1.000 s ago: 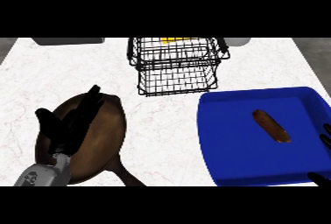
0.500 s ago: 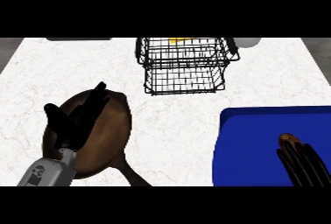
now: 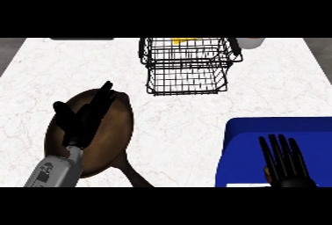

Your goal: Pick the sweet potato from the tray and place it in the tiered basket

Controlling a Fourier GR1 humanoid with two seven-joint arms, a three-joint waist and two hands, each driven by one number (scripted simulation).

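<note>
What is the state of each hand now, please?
Left hand: open, fingers straight, holding nothing, over the brown pan.
Right hand: open, fingers straight, over the blue tray, holding nothing.

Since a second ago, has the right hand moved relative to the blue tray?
Yes. The right hand has come in from the tray's right edge and now lies with straight fingers over the blue tray, covering where the sweet potato was; the potato itself is mostly hidden.

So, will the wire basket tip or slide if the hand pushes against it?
Probably it slides easily: the basket is open wire, so likely light, and it stands on a smooth counter. It may also tip, since its tiers stack tall over a small base.
</note>
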